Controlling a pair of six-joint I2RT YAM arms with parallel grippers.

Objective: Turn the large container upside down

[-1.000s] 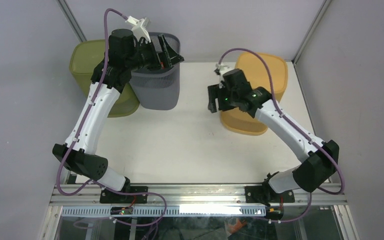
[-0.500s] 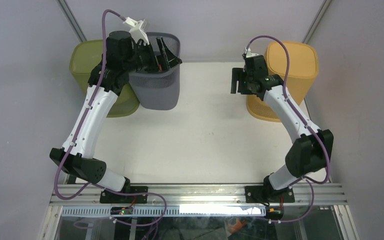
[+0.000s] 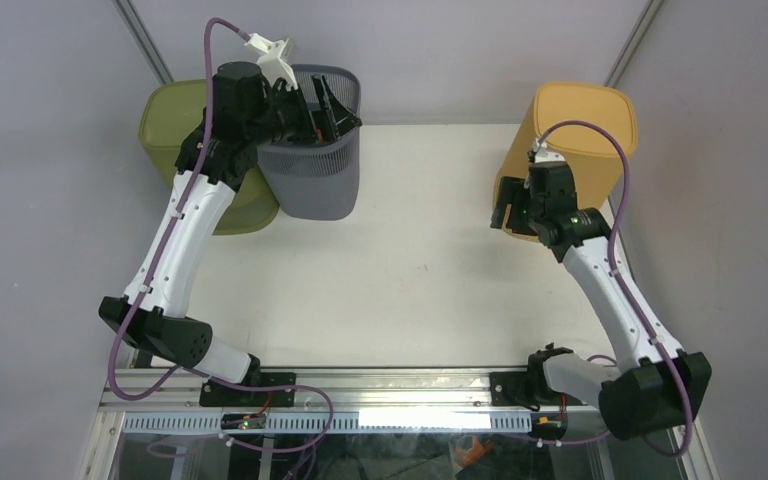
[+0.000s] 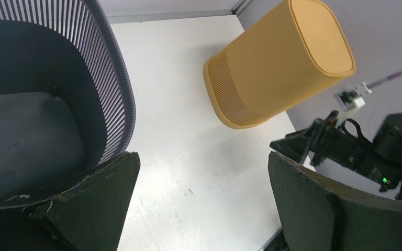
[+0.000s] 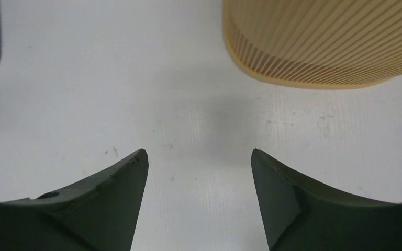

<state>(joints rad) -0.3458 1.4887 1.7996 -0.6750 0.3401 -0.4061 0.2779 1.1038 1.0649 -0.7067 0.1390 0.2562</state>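
The orange ribbed container stands upside down at the back right, closed base up and wide rim on the table. It also shows in the left wrist view and the right wrist view. My right gripper is open and empty, just left of the container's rim and apart from it; the right wrist view shows only bare table between its jaws. My left gripper is open at the rim of the grey mesh basket, with table between its jaws.
A green container stands at the back left behind the left arm, touching the grey basket. Walls close the back and both sides. The white table runs to a metal rail at the near edge.
The orange container shifted to the right. My right gripper moved to the right. The left arm barely moved.
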